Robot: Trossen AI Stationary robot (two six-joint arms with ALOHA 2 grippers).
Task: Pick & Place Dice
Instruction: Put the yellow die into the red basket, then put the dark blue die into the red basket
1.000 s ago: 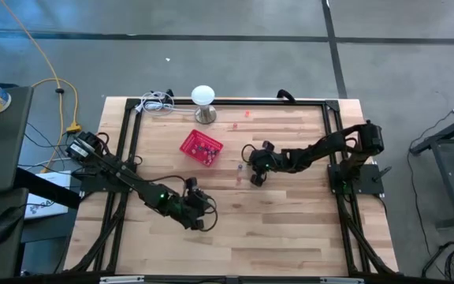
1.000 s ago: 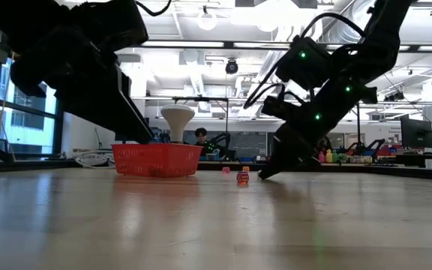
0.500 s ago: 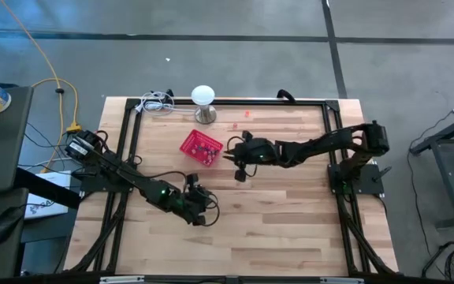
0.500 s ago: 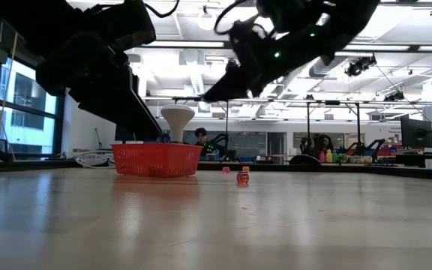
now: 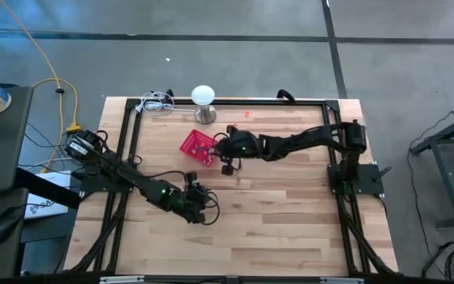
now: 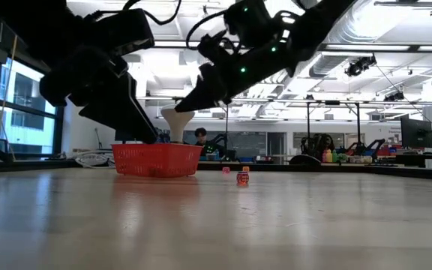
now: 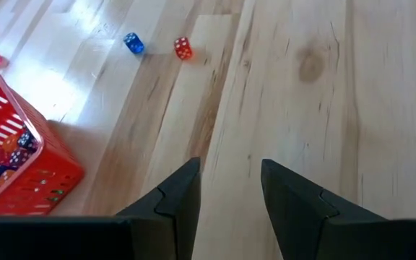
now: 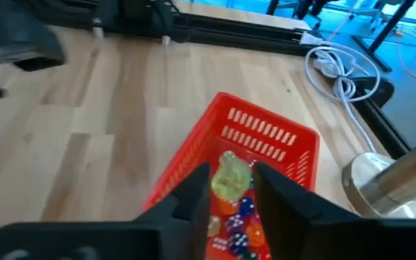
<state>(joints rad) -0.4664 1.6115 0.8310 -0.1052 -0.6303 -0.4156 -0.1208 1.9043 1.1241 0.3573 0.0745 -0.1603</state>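
Red basket (image 8: 266, 144) partly hidden behind the right hand (image 8: 231, 189)

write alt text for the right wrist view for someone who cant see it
The right gripper hangs over a red mesh basket of small dice, with a yellow-green die between its fingers, which stand slightly parted. The basket sits on a wooden table, with a white cable and a metal stand base beyond it.

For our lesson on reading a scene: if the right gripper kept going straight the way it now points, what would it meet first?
Probably the red basket. The right gripper hangs above it, pointing down into it, with a green die between its fingers. It would likely meet the dice already lying inside, though depth is hard to judge.
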